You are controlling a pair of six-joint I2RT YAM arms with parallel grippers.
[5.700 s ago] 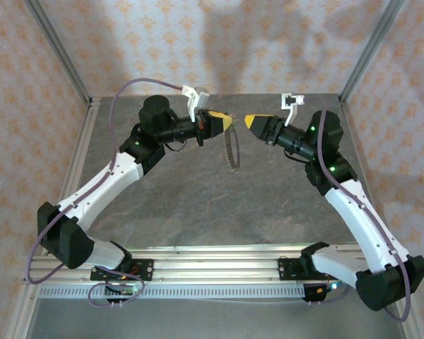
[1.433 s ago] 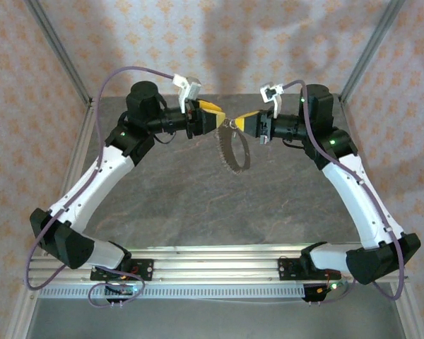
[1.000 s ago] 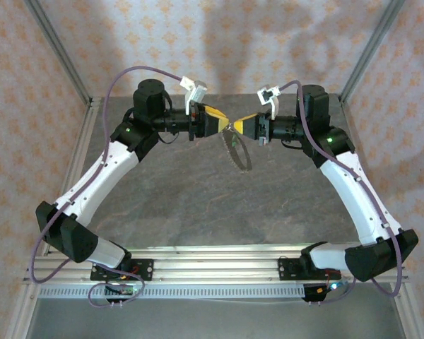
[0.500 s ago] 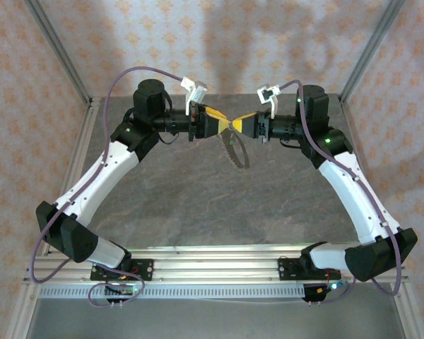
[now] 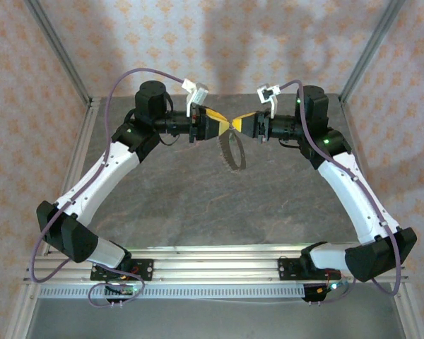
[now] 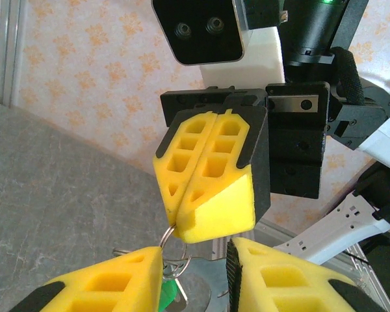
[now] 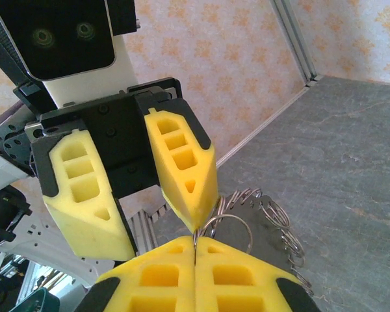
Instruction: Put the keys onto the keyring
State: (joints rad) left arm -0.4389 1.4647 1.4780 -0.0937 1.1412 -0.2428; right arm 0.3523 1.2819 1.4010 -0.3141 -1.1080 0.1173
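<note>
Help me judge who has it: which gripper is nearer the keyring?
Right. The right gripper is shut on a loop at the top of the keyring, which hangs below it. The left gripper stands open tip to tip with it, beside that loop.

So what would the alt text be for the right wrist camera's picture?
The yellow right claw is shut on a thin wire loop of the keyring, whose coils trail off over the grey table. Facing it, the left claw stands open, one fingertip close to that loop.
</note>
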